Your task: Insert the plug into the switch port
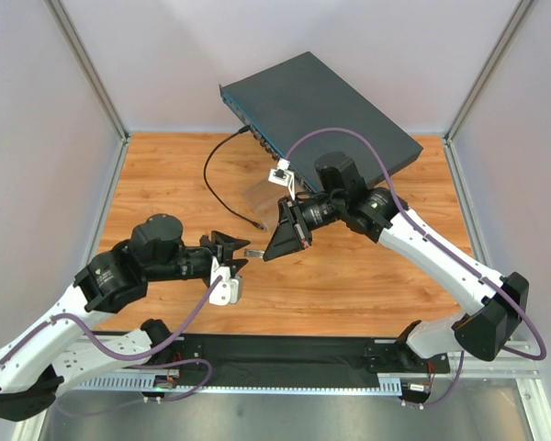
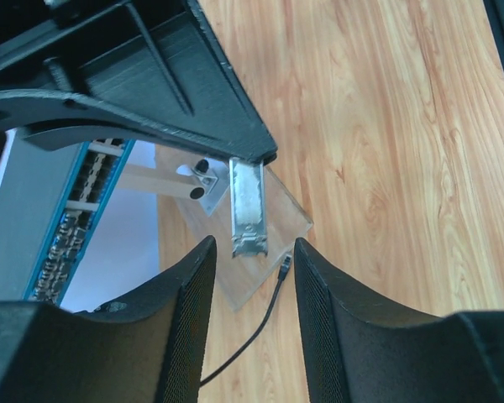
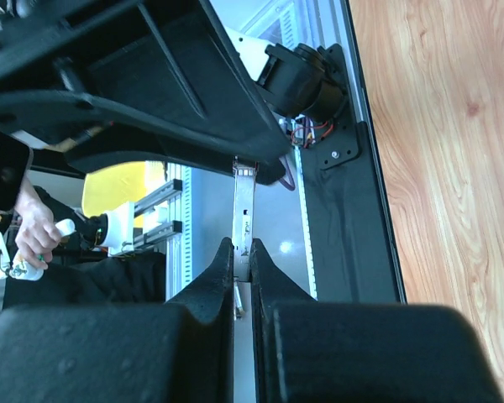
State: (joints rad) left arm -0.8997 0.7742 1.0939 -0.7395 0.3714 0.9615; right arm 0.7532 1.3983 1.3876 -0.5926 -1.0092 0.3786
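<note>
The plug point(image 1: 254, 252) is being held mid-air, clenched in the right pincer point(image 3: 242, 248). The left pincer point(image 2: 254, 248) is being closed astride its free end. A handover is seemingly being prepared, so a square closing is being called for now. The switch point(image 1: 321, 106) is lying well apart, across the worktop point(image 1: 349, 276).

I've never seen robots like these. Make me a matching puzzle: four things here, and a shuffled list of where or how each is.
1. switch
2. plug
3. black cable
4. left fingers

A. apart, either side of the plug
B. angled, at the far side of the table
C. clamped in the right fingers
D. trails from the switch's front onto the wood

Pairs: 1-B, 2-C, 3-D, 4-A
</note>
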